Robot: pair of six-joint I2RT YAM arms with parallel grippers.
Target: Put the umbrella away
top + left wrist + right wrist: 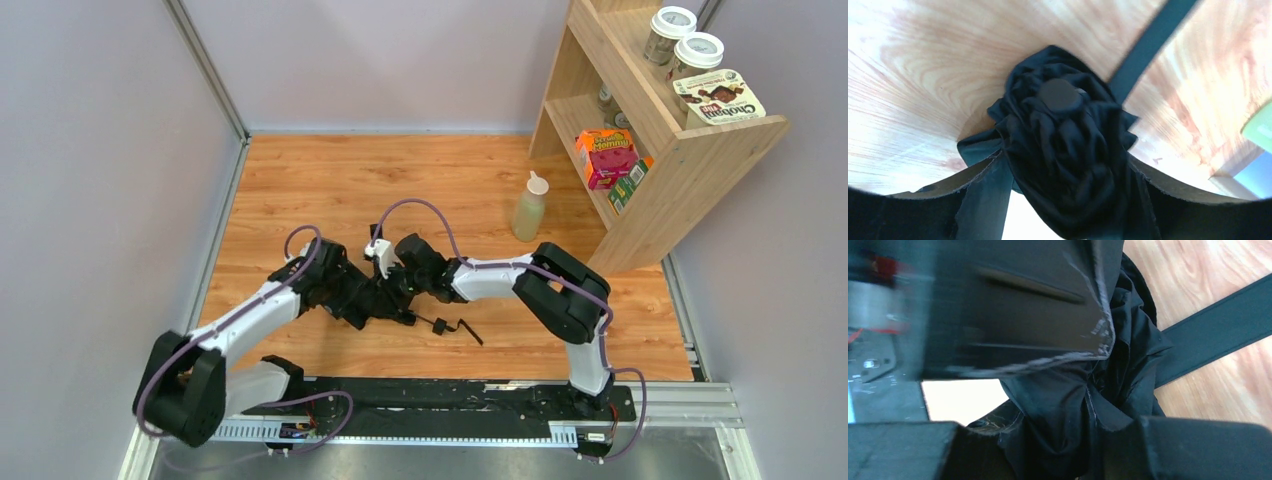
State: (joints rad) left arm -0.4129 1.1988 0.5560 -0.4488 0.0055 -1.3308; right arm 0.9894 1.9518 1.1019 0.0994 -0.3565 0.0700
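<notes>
The umbrella (388,300) lies folded on the wooden table between both arms, its thin shaft and small handle (465,329) pointing right toward the front. My left gripper (362,302) is shut on the bunched black canopy (1063,145); its fingers (943,187) press the fabric from both sides, and the round end cap (1060,95) faces the camera. My right gripper (408,284) grips the same canopy (1068,405) from the other side, fabric pinched between its fingers (1198,445). A flat black strap (1218,335) trails across the wood and also shows in the left wrist view (1148,45).
A squeeze bottle of pale green liquid (529,208) stands behind the right arm. A wooden shelf unit (690,170) at the back right holds an orange box (606,155), jars (670,30) and a chocolate box (725,100). Grey walls close the left and back.
</notes>
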